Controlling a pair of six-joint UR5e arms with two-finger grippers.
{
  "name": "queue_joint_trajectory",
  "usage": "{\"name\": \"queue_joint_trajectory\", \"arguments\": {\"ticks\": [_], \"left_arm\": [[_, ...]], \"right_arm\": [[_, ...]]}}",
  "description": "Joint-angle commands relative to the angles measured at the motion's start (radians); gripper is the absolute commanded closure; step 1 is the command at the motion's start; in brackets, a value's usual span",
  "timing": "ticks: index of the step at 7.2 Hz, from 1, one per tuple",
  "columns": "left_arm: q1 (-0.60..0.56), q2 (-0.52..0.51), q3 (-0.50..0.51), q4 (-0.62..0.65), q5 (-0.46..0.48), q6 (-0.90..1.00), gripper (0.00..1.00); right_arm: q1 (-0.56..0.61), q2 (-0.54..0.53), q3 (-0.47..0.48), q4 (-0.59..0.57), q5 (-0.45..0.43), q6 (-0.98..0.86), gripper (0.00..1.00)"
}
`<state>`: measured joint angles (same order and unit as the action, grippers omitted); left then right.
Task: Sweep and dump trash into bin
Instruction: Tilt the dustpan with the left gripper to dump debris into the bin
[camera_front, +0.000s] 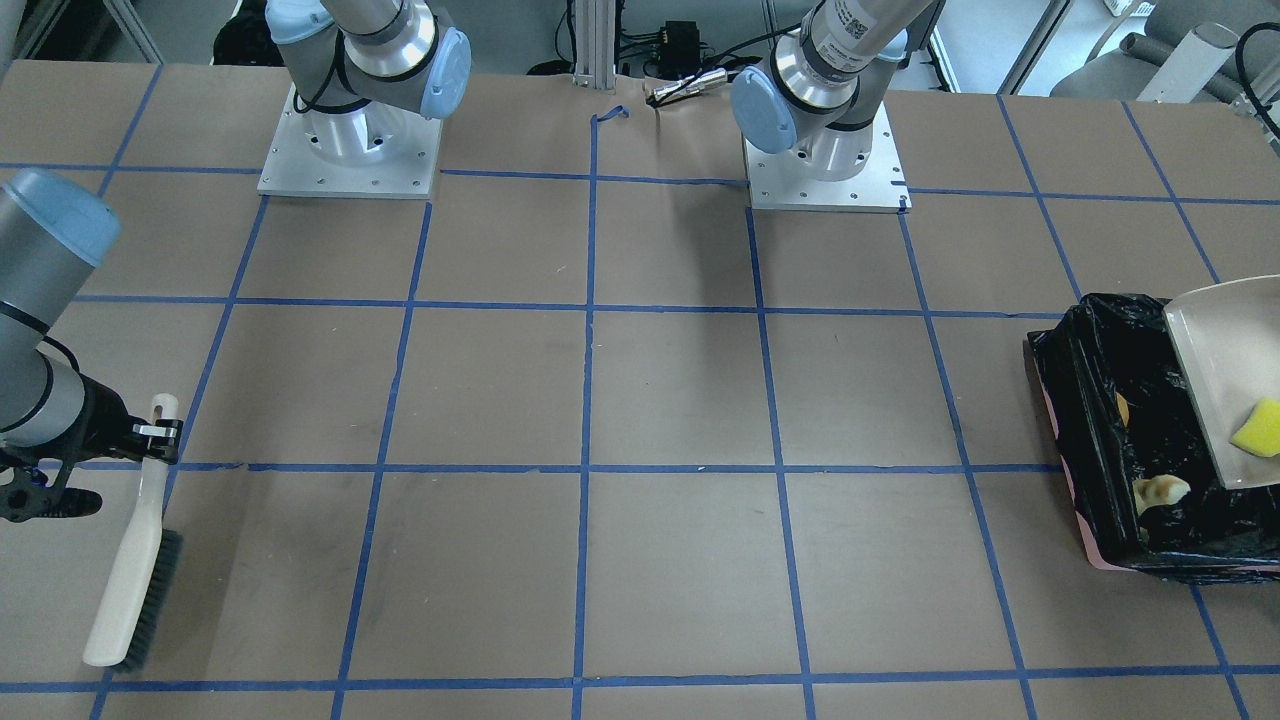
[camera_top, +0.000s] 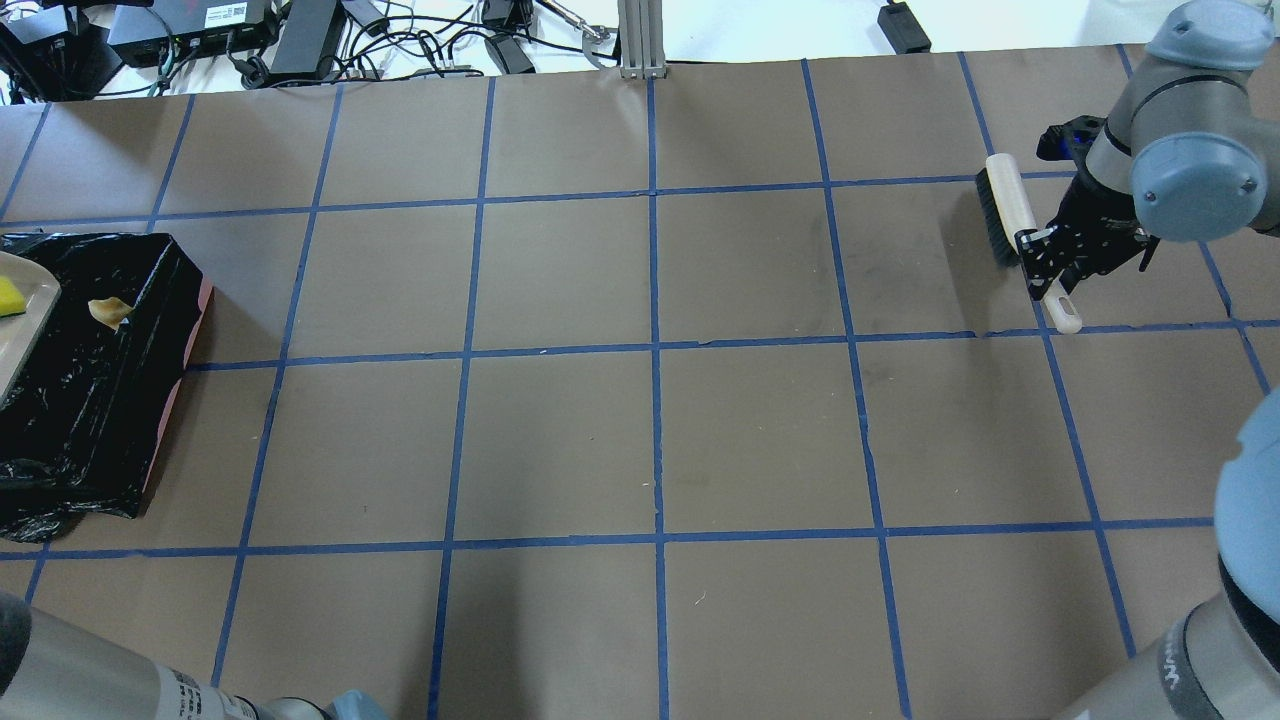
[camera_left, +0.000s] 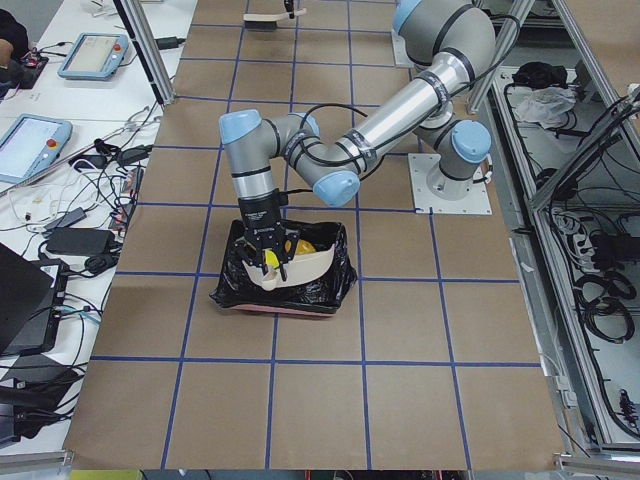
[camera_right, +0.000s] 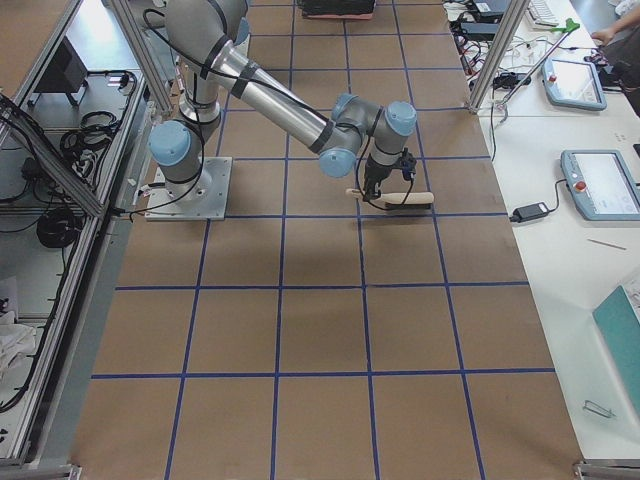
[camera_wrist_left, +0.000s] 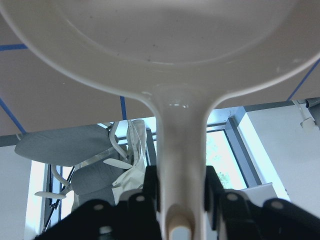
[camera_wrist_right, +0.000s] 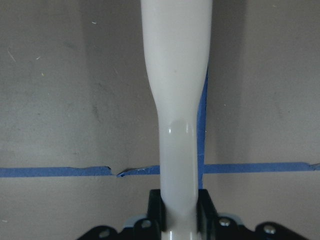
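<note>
The bin (camera_front: 1110, 420), a pinkish box lined with a black bag, stands at the table's left end; it also shows in the overhead view (camera_top: 100, 380). My left gripper (camera_wrist_left: 180, 197) is shut on the handle of the beige dustpan (camera_front: 1222, 370), which is tilted over the bin. The yellow sponge wedge (camera_front: 1258, 428) lies in the pan. The tan pastry piece (camera_front: 1160, 490) lies inside the bin. A small brown bit (camera_front: 1122, 408) shows deeper in the bag, perhaps the potato-like lump. My right gripper (camera_front: 155, 435) is shut on the handle of the dark-bristled brush (camera_front: 135, 570).
The brown table (camera_top: 650, 430) is marked with a grid of blue tape. The two arm bases (camera_front: 350, 150) stand on plates at the robot's edge. The brush is far from the bin, at the table's opposite end (camera_top: 1005, 210). Cables and boxes (camera_top: 300, 30) lie beyond the far edge.
</note>
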<state>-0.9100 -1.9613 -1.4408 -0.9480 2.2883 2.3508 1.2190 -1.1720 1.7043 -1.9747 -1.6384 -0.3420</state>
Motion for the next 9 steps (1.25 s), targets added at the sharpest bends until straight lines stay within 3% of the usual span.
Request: {"name": "queue_joint_trajectory", "arguments": {"ticks": [1, 2, 3, 4, 7, 8, 9], "left_arm": [[-0.003, -0.004, -0.01, 0.115, 0.099, -0.016, 1.0], [-0.027, -0.013, -0.03, 0.191, 0.133, -0.042, 1.0], [-0.083, 0.01, -0.059, 0.219, 0.143, -0.042, 1.0], [-0.108, 0.016, -0.064, 0.216, 0.151, -0.044, 1.0], [-0.119, 0.024, -0.076, 0.212, 0.191, -0.048, 1.0], [-0.125, 0.027, -0.082, 0.212, 0.186, -0.05, 1.0], [-0.125, 0.033, -0.07, 0.201, 0.168, -0.047, 1.0]], "right_arm": [[0.001, 0.005, 0.0, 0.005, 0.0, 0.017, 1.0], [0.001, 0.006, 0.0, 0.004, -0.001, 0.017, 1.0], [0.001, 0.009, 0.0, -0.003, -0.006, 0.015, 0.94], [-0.001, 0.011, 0.0, 0.003, -0.011, 0.014, 0.63], [0.001, 0.011, 0.0, 0.004, -0.003, 0.015, 0.56], [0.001, 0.011, -0.002, 0.002, 0.0, 0.015, 0.48], [0.001, 0.009, -0.012, -0.004, 0.0, 0.015, 0.29]]}}
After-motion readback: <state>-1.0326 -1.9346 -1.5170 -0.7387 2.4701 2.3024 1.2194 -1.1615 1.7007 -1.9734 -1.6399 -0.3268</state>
